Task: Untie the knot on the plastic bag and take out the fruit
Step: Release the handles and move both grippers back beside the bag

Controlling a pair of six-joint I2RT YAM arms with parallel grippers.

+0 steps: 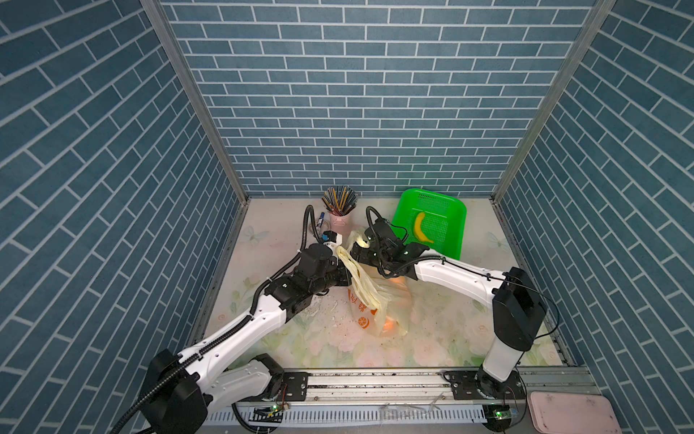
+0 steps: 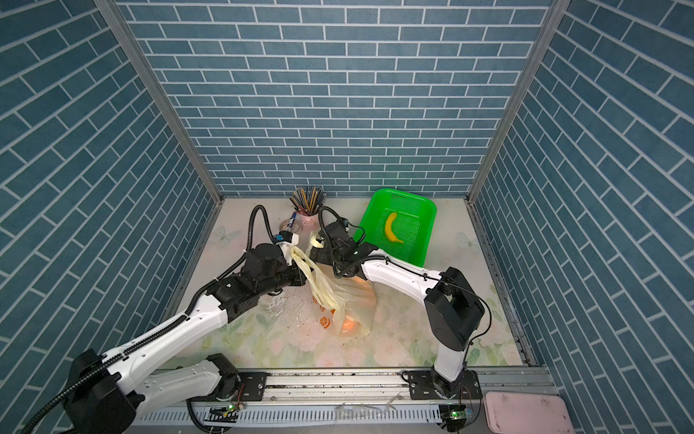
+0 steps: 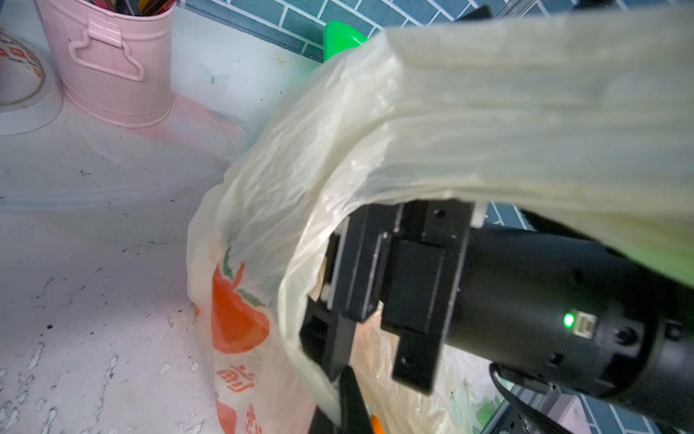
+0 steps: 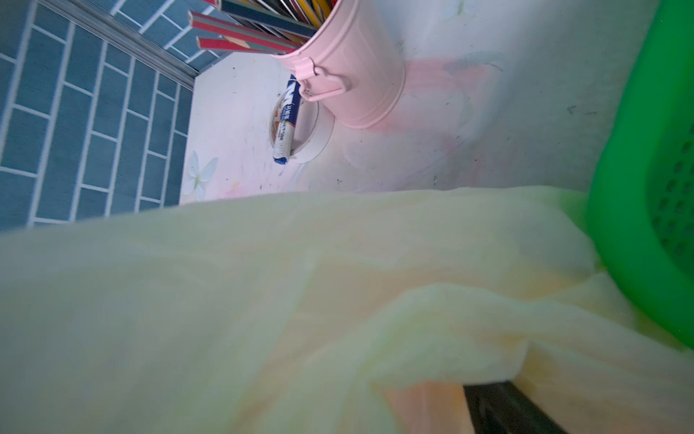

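Left tool (image 1: 337, 251) clenches the bag (image 1: 392, 302) handle, holding it taut; right tool (image 3: 377, 370), jaws spread apart, sits in the bag's mouth.

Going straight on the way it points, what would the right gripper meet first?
Probably the plastic bag: the right gripper, jaws open, points into its pale film; depth beyond is unclear.

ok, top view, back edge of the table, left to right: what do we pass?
blue marker → pink bucket of pencils → green basket, with a banana lying in it
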